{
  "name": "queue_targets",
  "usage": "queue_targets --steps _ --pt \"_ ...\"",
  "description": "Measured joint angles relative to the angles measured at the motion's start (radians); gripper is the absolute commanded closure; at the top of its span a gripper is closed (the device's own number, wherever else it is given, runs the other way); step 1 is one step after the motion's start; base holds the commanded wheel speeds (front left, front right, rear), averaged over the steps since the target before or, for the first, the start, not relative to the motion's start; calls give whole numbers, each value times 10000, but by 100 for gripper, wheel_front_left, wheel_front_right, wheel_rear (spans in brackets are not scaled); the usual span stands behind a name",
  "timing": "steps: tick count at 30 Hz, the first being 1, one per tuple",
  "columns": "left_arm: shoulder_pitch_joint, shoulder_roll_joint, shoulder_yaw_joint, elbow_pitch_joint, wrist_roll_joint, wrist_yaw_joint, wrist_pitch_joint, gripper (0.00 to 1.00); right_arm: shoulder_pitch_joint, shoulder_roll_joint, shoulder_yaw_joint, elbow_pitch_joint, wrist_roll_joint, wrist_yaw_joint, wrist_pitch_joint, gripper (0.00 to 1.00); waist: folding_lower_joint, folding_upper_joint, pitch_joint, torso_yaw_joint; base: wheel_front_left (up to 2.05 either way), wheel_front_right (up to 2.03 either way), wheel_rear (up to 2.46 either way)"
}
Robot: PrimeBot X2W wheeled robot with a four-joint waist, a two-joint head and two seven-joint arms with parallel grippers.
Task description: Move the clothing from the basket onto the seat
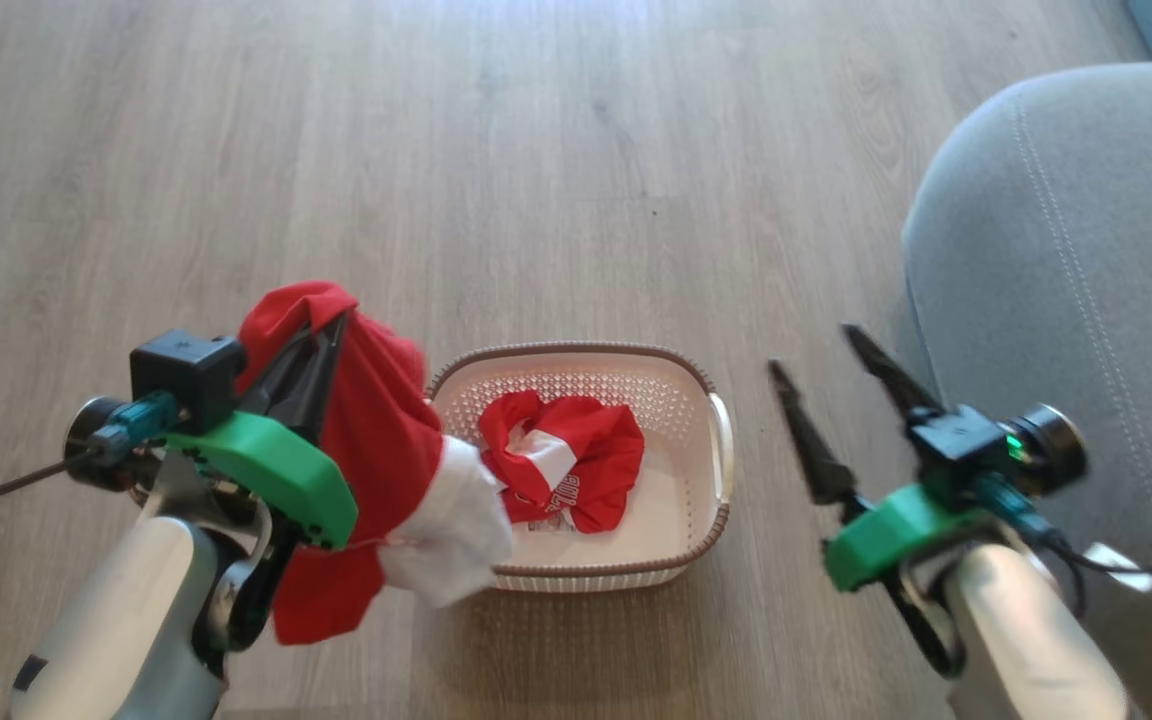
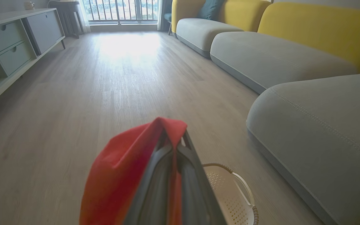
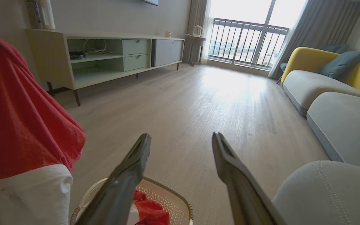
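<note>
Closest to me, my left gripper (image 1: 334, 330) is clamped on the clothing (image 1: 376, 430). Its two dark fingers pinch a fold of red cloth near the top, and the rest hangs limp and soft below. A white panel droops at the near-left corner of the basket (image 1: 576, 349); I cannot tell whether it touches the rim. On the other side my right gripper (image 1: 811, 348) hovers with its fingers spread wide and nothing between them, in the gap between the basket and the seat (image 1: 1066, 280).

Just beyond my arms, the basket stands on the floor (image 1: 536, 180). It is a rounded rectangle of cream perforated plastic with a brown braided rim and a white side handle. A crumpled red-and-white bunch (image 1: 566, 460) lies inside. I cannot tell whether it trails from the piece I hold or is separate.

I judge the grasp made and the carry not yet done. The next move calls for raising the left arm until the cloth clears the rim, then swinging right, over the basket, for both grippers to hold it there. The right gripper sits just beyond that path, and trailing fabric could drag so light a basket.

The seat, to the right, is grey woven upholstery with a rounded edge and a line of pale stitching (image 1: 1046, 190). The floor is pale wood-grain plank running away towards a bright window.
</note>
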Motion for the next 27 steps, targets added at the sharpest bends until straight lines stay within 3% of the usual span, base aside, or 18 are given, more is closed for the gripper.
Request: queue_targets --steps 6,11,16,27 --pt "-6 54 -140 -504 17 100 253 100 -837 -326 1484 150 491 0 0 0 0 -1 -57 272 0 0 0" --pt "-12 50 -514 -1012 123 82 437 100 -1447 -589 3568 360 1317 0 0 0 0 0 -112 552 0 0 0" --pt "-22 -165 -1172 -1513 199 -171 690 100 -2418 -610 5187 472 1923 0 4 0 0 0 -122 796 0 0 0" --pt "-276 -972 -2594 -2452 445 -619 963 100 -3528 -489 6571 1831 2798 0 59 0 0 0 -251 1353 0 0 0"
